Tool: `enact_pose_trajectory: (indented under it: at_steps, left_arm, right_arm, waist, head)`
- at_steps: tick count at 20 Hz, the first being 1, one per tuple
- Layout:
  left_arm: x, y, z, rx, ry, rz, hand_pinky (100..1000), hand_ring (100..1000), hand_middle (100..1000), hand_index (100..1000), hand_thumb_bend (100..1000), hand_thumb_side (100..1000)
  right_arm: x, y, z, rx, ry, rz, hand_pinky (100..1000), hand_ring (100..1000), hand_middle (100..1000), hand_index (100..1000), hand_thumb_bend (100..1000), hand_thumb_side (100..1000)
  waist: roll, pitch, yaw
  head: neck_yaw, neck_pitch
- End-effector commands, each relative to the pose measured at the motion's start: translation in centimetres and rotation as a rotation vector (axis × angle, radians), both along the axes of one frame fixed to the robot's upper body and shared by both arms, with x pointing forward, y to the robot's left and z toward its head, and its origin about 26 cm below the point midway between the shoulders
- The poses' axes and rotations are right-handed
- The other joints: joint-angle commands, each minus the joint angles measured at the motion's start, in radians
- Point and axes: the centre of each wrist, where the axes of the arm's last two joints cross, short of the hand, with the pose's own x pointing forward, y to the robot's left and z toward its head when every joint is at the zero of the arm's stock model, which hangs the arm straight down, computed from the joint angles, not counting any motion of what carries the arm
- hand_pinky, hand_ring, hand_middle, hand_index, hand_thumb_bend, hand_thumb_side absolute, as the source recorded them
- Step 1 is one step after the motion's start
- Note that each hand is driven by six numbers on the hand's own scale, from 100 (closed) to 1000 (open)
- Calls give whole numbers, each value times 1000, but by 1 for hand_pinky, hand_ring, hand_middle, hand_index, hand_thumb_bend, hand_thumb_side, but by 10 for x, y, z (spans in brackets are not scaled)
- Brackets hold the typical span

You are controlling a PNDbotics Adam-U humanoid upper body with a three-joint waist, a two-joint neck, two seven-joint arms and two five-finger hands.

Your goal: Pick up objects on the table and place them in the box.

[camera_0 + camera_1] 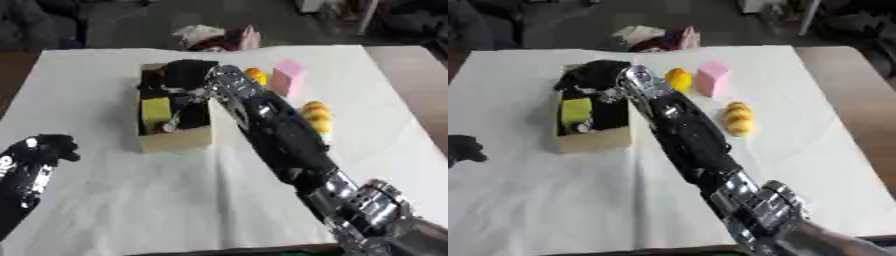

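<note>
A tan cardboard box (pixel 178 139) stands left of the table's middle, holding a yellow-green block (pixel 156 110) and some dark items. My right arm stretches from the lower right corner up to the box. My right hand (pixel 181 74) hangs over the box's far end and hides what is under it. Right of the box lie a pink block (pixel 711 76), a small orange-yellow thing (pixel 677 78) and a lumpy yellow-orange thing (pixel 738 119). My left hand (pixel 45 148) hovers at the lower left, relaxed and holding nothing.
A white cloth (pixel 175 200) covers the table. Brown tabletop (pixel 859 100) shows along the right edge. Beyond the far edge lies a heap of pink and white things (pixel 219 37) on the floor.
</note>
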Motion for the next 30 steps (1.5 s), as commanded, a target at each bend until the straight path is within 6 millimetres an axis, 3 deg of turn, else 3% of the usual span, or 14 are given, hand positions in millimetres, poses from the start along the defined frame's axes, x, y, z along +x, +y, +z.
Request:
enact_pose_trajectory:
  at_steps: [1, 2, 8, 11, 15, 16, 18, 22, 30]
  left_arm:
    - [1, 1, 7, 9, -25, -3, 785, 626, 617, 741, 100, 692]
    - [1, 2, 7, 10, -25, -1, 785, 625, 617, 741, 100, 692]
    - [1, 7, 5, 26, -23, 28, 785, 625, 616, 740, 100, 695]
    - [1, 10, 5, 32, -25, 41, 785, 625, 616, 741, 100, 694]
    - [1, 12, 4, 37, -21, 50, 785, 625, 616, 741, 100, 694]
    - [1, 12, 4, 37, -21, 51, 785, 625, 616, 741, 100, 695]
    - [0, 14, 3, 40, -20, 56, 785, 625, 616, 741, 100, 692]
    - [0, 15, 3, 44, -19, 65, 785, 626, 617, 742, 100, 694]
    - [-1, 16, 4, 48, -21, 68, 785, 625, 617, 742, 100, 693]
  right_arm:
    - [3, -13, 33, 70, -67, 16, 899, 896, 929, 1000, 255, 595]
    - [4, -22, 41, 102, -73, 10, 896, 890, 925, 1000, 183, 533]
    - [-3, -104, 68, 238, -18, -99, 888, 866, 894, 997, 100, 494]
    - [-14, -153, 64, 268, 33, -200, 885, 861, 888, 998, 100, 526]
    - [-31, -198, 51, 285, 110, -294, 883, 859, 886, 999, 100, 571]
    - [-35, -206, 47, 286, 128, -314, 881, 857, 885, 999, 100, 518]
    - [-43, -223, 38, 287, 167, -361, 879, 855, 883, 999, 100, 613]
    - [-55, -252, 15, 279, 252, -464, 877, 854, 883, 999, 100, 655]
    - [-64, -281, -31, 243, 390, -614, 877, 862, 895, 1000, 100, 624]
  waist:
    - [-2, -14, -6]
    - [-5, -14, -9]
    - [-24, -14, -31]
    - [-31, -16, -45]
    - [-35, -21, -62]
    - [-35, -22, -65]
    - [-35, -23, -69]
    - [-35, -22, -74]
    - [-33, -21, -78]
  head:
    - [2, 5]
    - [5, 5]
    - [32, 5]
    - [48, 5]
    - [53, 5]
    - [53, 5]
    - [56, 5]
    - [62, 5]
    - [65, 5]
